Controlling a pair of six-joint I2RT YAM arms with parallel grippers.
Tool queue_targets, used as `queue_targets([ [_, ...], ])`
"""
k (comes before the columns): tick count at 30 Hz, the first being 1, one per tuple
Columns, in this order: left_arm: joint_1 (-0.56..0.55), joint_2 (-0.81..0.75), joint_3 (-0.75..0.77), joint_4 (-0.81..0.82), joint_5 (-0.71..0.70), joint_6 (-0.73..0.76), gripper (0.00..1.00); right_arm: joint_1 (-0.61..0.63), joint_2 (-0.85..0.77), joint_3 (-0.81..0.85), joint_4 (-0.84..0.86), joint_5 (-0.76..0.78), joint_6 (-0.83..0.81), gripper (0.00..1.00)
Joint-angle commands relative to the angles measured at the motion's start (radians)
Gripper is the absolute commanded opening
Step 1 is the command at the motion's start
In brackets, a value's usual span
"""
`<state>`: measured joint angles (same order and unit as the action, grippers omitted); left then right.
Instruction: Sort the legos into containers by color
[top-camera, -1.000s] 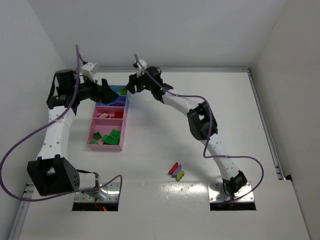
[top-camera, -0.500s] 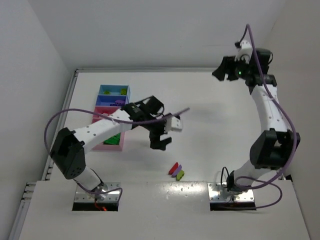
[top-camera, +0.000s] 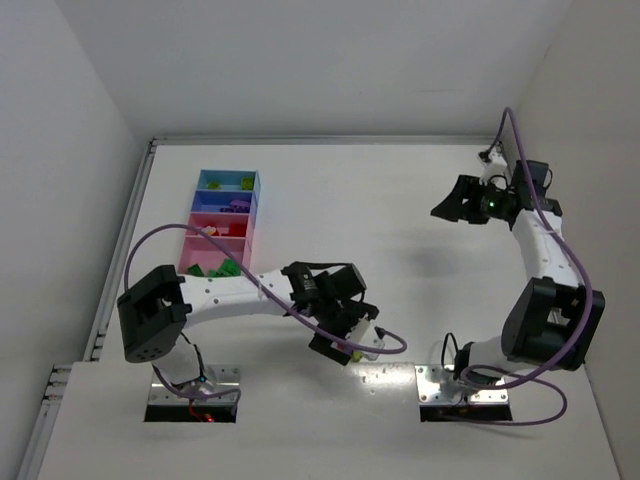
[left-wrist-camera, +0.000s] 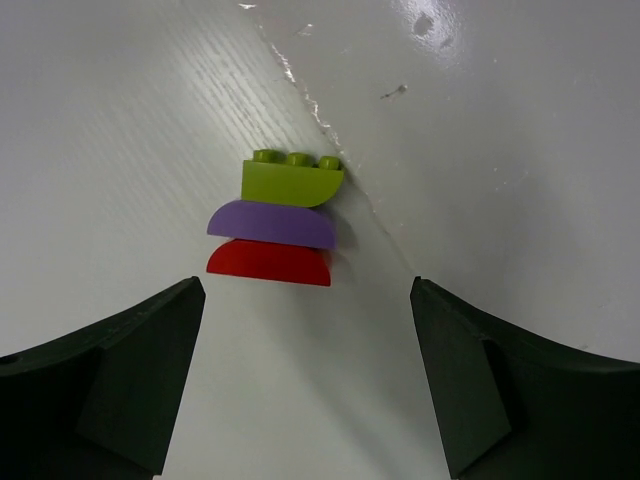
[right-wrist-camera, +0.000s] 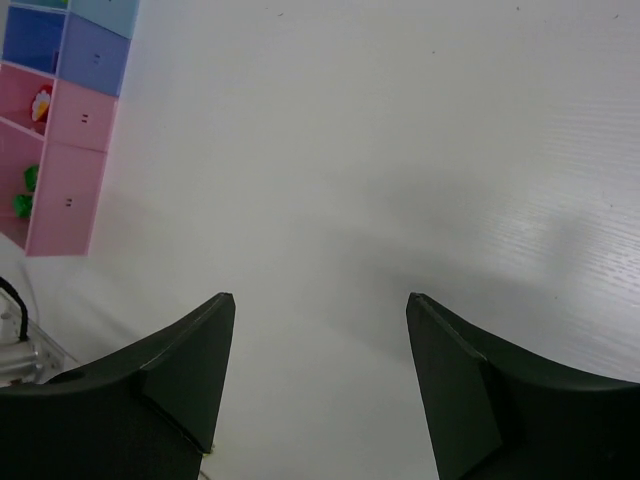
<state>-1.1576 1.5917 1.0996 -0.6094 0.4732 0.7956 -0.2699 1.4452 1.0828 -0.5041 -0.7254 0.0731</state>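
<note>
Left jaws hanging wide open, gripping nothing, fingers (left-wrist-camera: 110, 390) straddling three-brick stack (left-wrist-camera: 275, 222): yellow-green on purple on red, lying on desk (top-camera: 400, 250) beside seam (left-wrist-camera: 305, 98), well apart from containers (right-wrist-camera: 65, 195). Right jaws also gaping, empty, hovering over far-right desk.

Risks:
- pads closing on rounded brick ends, stack squirting out or twisting
- bricks not separating, whole stack landing in one compartment, two colours mis-sorted
- fingertip catching seam on descent

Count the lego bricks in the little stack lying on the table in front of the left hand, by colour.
yellow-green studded plastic brick: 1
purple rounded plastic brick: 1
red rounded plastic brick: 1
Total: 3
</note>
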Motion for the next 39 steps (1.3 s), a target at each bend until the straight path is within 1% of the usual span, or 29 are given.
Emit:
queue_targets([
  [1,-0.040,0.014,-0.026,0.071,-0.036,0.066,0.91,-0.026,-0.023,-0.026,0.033,-0.094,0.025,0.70],
  [3,-0.051,0.024,-0.049,0.089,-0.056,0.067,0.89,-0.052,-0.023,-0.037,0.042,-0.107,0.034,0.70],
  [11,-0.042,0.062,-0.067,0.171,-0.094,0.077,0.89,-0.084,-0.012,-0.037,0.021,-0.151,0.025,0.70],
  [16,-0.033,0.083,-0.049,0.171,-0.113,0.111,0.94,-0.094,0.007,-0.046,0.012,-0.170,0.016,0.70],
  [25,-0.014,0.139,-0.040,0.171,-0.102,0.142,0.94,-0.121,0.037,-0.046,0.003,-0.189,0.007,0.70],
  [30,0.018,0.162,-0.040,0.180,-0.093,0.142,0.94,-0.130,0.046,-0.055,0.003,-0.198,0.007,0.70],
  [33,0.029,0.172,-0.030,0.180,-0.082,0.142,0.90,-0.130,0.055,-0.055,0.003,-0.198,0.007,0.70],
  [34,0.029,0.172,-0.030,0.180,-0.082,0.142,0.84,-0.130,0.055,-0.055,0.012,-0.198,0.007,0.70],
  [36,0.038,0.182,-0.021,0.180,-0.073,0.142,0.77,-0.130,0.055,-0.055,0.012,-0.198,0.007,0.70],
  [37,0.038,0.182,-0.021,0.180,-0.073,0.142,0.76,-0.130,0.055,-0.055,0.012,-0.198,0.007,0.70],
  [39,0.038,0.191,-0.021,0.180,-0.064,0.132,0.77,-0.130,0.066,-0.064,0.012,-0.198,0.007,0.70],
])
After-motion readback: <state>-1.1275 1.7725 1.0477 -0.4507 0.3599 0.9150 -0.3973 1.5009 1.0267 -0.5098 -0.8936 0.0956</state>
